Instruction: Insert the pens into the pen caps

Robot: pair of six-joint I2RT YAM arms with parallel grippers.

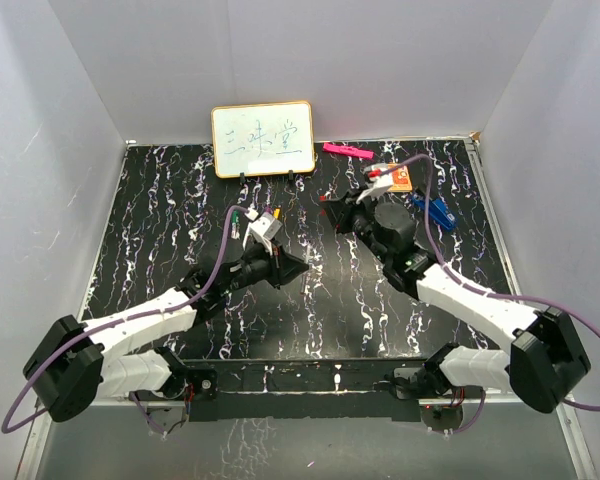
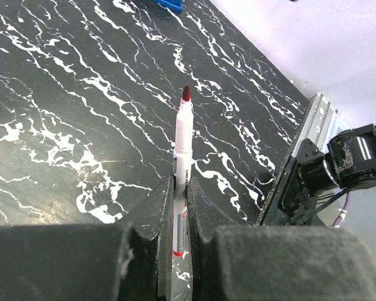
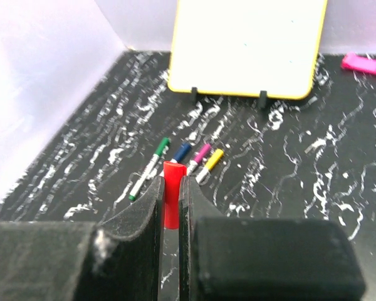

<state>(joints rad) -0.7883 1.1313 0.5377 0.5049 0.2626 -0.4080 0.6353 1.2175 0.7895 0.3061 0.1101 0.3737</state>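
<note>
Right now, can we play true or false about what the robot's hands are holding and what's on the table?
1. The left gripper is shut on a white pen with a red tip. True.
2. The right gripper holds a yellow cap. False: it grips a red cap.
3. Four other pens lie side by side in front of the whiteboard. True.
4. The red cap is already on the white pen. False: they are apart, one in each gripper.
</note>
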